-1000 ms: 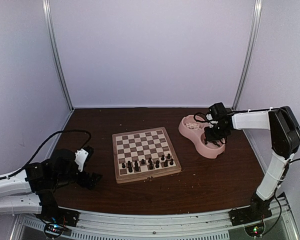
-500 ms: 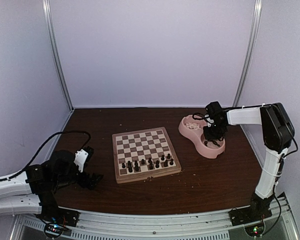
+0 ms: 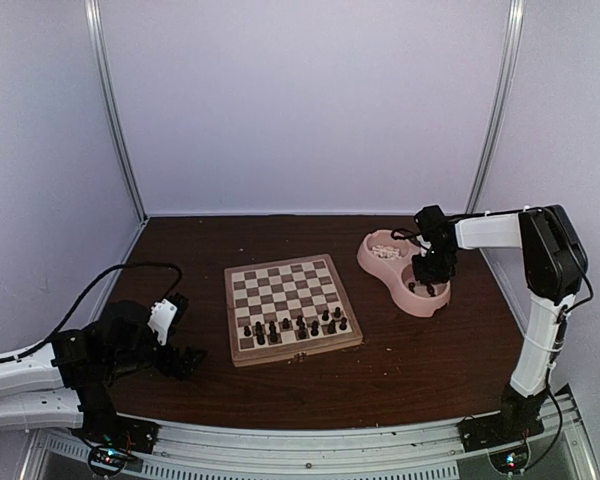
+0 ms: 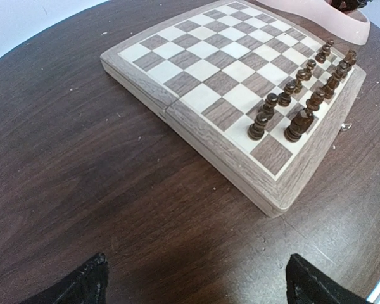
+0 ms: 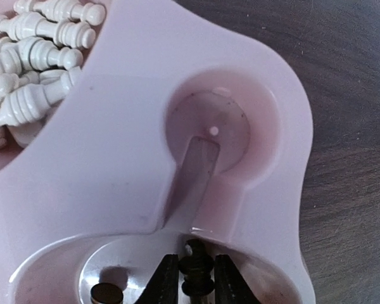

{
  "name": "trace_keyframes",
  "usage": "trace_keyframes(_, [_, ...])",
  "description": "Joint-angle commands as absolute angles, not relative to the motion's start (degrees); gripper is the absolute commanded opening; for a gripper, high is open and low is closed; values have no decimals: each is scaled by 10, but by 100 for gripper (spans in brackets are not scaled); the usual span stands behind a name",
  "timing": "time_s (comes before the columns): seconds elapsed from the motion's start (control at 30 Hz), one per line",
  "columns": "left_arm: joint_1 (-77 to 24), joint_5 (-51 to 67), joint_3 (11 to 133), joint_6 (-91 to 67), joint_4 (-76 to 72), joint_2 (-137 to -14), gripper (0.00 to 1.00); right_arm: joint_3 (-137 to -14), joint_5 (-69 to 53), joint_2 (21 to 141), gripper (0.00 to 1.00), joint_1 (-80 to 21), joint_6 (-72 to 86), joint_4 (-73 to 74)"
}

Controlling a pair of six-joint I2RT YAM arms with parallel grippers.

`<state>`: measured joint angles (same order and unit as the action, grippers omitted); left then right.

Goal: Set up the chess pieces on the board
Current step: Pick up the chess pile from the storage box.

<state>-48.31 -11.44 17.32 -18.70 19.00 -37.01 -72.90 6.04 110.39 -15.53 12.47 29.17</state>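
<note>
The chessboard (image 3: 290,305) lies mid-table with several dark chess pieces (image 3: 292,326) standing along its near rows. It also shows in the left wrist view (image 4: 240,95) with its dark pieces (image 4: 301,95). My right gripper (image 5: 196,278) is down in the near cup of the pink double bowl (image 5: 139,177), shut on a dark chess piece (image 5: 197,269). Another dark piece (image 5: 106,294) lies in that cup. Cream-white pieces (image 5: 31,50) fill the far cup. My left gripper (image 4: 193,282) is open and empty, low over the table left of the board.
The pink double bowl (image 3: 392,275) stands right of the board. The right arm (image 3: 500,232) reaches over it from the right. Booth walls and metal posts (image 3: 115,110) close the back and sides.
My right gripper moved left over the bowl, then dropped slightly into the near cup. The left arm has barely moved.
</note>
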Motion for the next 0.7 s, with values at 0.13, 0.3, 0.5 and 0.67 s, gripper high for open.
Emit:
trace_keyframes(0.13, [-480,-106,172,-178,158,-381,98,-706,35,1115,16,-152,148,260])
trace_keyframes(0.3, [-480,-105,172,-178,157,-381,98,-656,27,1033,15,-152,121,218])
trace_keyframes(0.5, [-480,-105,172,-178,152,-385,98,-592,-54,891,18,-152,86,149])
trace_keyframes(0.67, [-480,-104,176,-178,151,-399,98,-524,-195,789,18,-153,82,31])
